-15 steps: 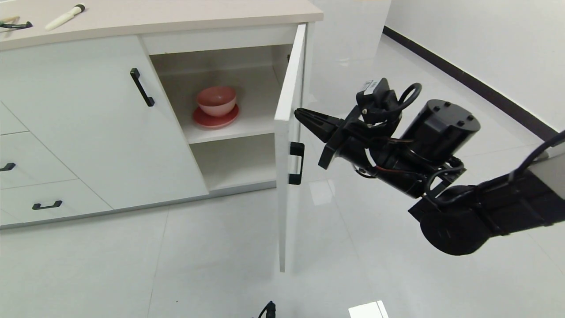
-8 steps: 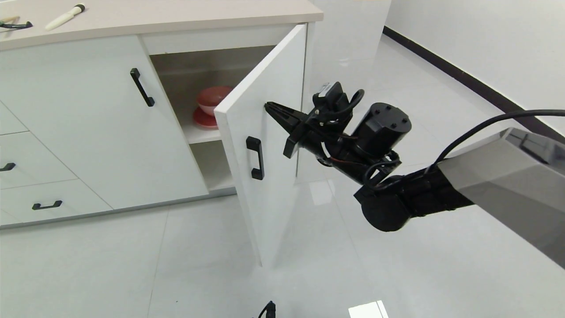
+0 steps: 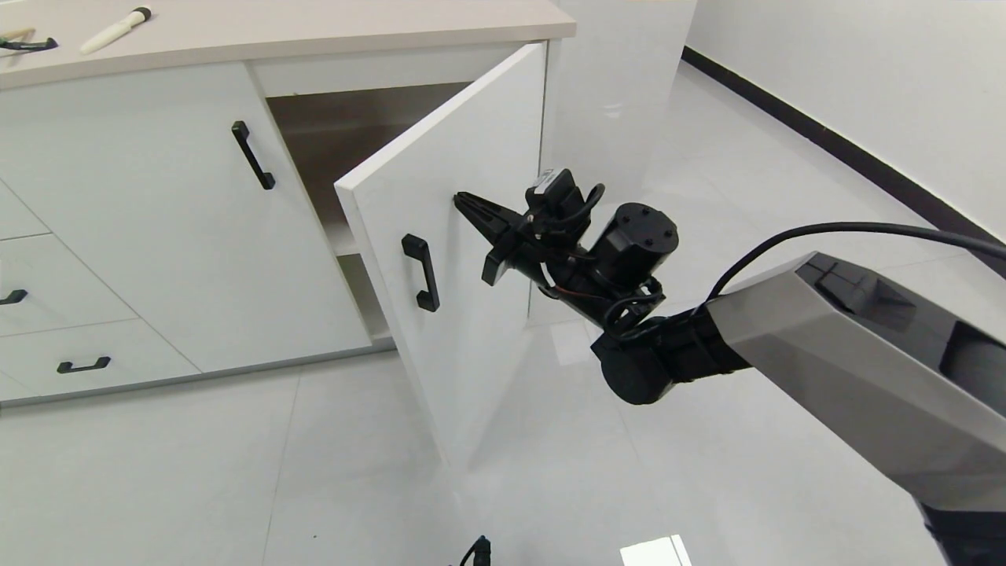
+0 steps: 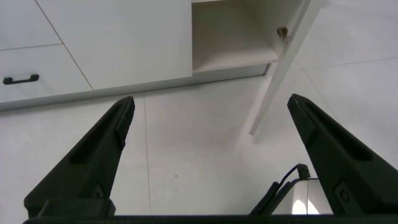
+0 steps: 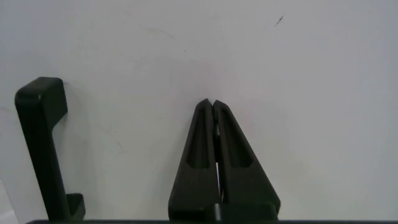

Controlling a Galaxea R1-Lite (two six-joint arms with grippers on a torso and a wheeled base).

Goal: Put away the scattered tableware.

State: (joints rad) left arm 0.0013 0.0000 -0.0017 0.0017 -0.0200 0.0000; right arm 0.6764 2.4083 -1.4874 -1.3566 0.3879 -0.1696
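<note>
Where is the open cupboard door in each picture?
Head view: the door is in the middle, half open, with the shut right hand at its front.
Left wrist view: the door is seen edge-on, slanting down near the upper right.
Right wrist view: the door is the white face behind the right hand.
Landmark: the black handle, in the head and right wrist views.

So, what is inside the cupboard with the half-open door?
Only a shaded back wall, a strip of the shelf and part of the lower compartment show. The door, with the right gripper against it, covers the rest of the shelf.
</note>
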